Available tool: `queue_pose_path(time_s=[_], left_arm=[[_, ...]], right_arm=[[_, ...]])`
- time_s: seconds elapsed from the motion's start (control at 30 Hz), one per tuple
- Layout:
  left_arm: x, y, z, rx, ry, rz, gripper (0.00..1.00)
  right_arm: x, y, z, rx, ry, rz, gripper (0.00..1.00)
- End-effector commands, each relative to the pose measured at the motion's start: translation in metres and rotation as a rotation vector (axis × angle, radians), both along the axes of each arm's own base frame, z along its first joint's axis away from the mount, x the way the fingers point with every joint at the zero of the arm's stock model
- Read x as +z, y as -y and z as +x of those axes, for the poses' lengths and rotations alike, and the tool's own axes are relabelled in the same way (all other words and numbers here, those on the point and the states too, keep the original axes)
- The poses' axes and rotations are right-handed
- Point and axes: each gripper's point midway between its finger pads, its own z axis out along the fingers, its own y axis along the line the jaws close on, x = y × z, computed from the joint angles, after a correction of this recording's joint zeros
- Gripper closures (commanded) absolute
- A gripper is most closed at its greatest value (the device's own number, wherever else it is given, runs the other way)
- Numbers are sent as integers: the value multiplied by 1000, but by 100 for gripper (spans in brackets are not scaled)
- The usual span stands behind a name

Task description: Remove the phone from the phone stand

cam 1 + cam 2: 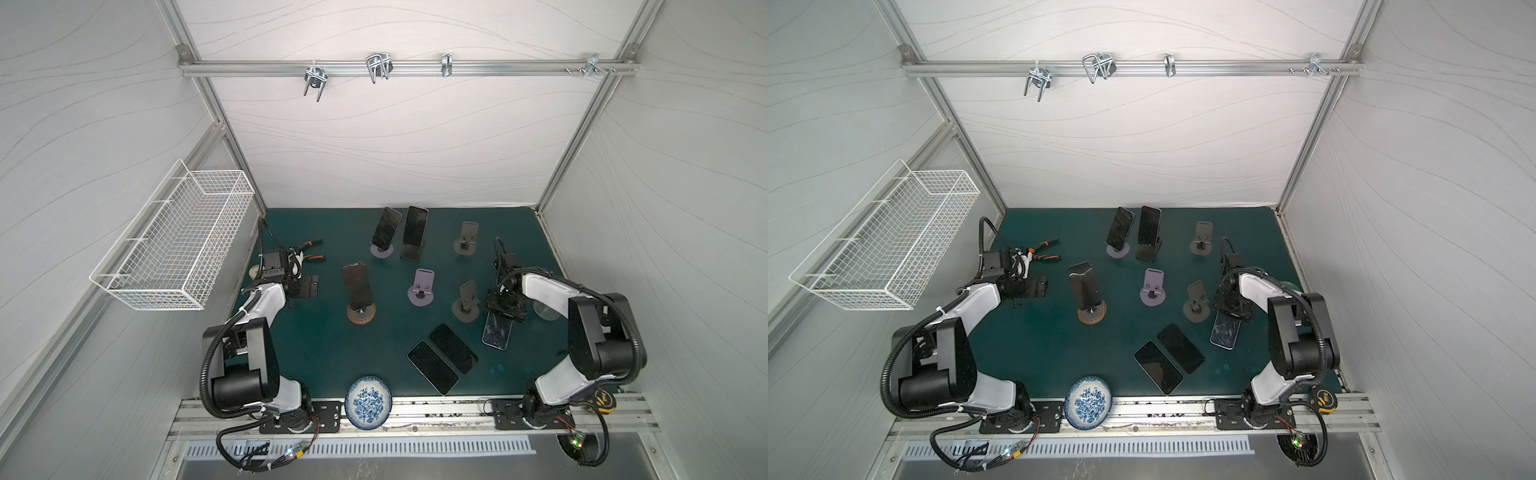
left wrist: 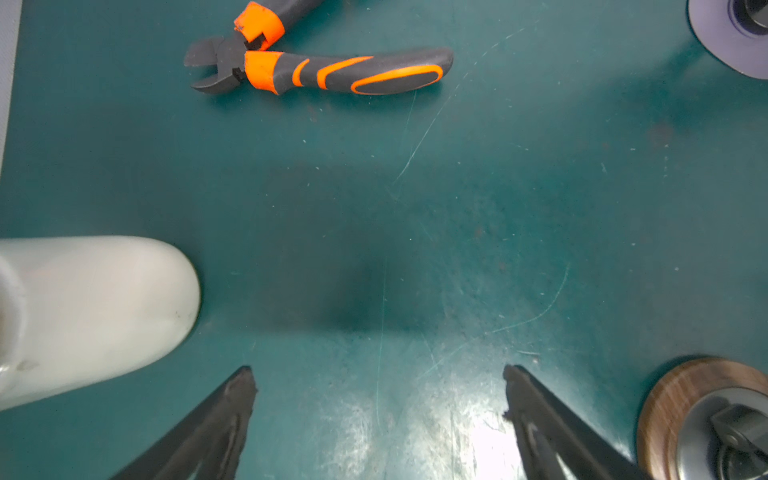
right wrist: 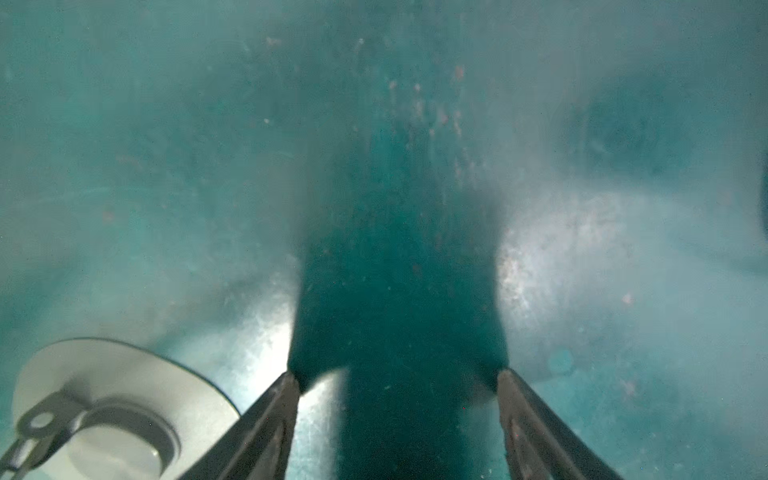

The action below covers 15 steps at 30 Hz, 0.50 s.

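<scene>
Pale-rimmed phone point(image 1: 496, 332), glossy screen mirroring light, lies flat on the green bench point(image 1: 324, 345) beneath the right pincer point(image 3: 397, 378), grip unclear; left pincer point(image 2: 379, 370) gapes empty.

mat point(image 2: 457, 208): scuffed, shiny | stand base point(image 2: 660, 395): wood-grain | pliers grips point(image 2: 374, 75): rubbery

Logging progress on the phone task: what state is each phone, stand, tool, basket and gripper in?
rear-left phone, docked
rear-right phone, docked
wood-base phone, docked
black phones, lying flat
pale-framed phone, undocked, beneath right gripper
centre purple stand, empty
grey stands, empty
pliers, handles spread
wire basket, empty
left gripper, open
right gripper, grip unclear
</scene>
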Motion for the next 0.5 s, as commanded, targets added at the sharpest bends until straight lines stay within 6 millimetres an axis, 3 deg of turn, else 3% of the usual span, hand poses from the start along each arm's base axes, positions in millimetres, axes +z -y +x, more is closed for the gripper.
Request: queue_pose_path(time_s=[0.0,0.47], left_arm=[[14,1,9,-20,44,9,5],[13,0,10,-16,42,10,5]], right_arm=[[-10,-6,-1,3,-12,18,22],[-10,-9,-2,14,-15,18,22]])
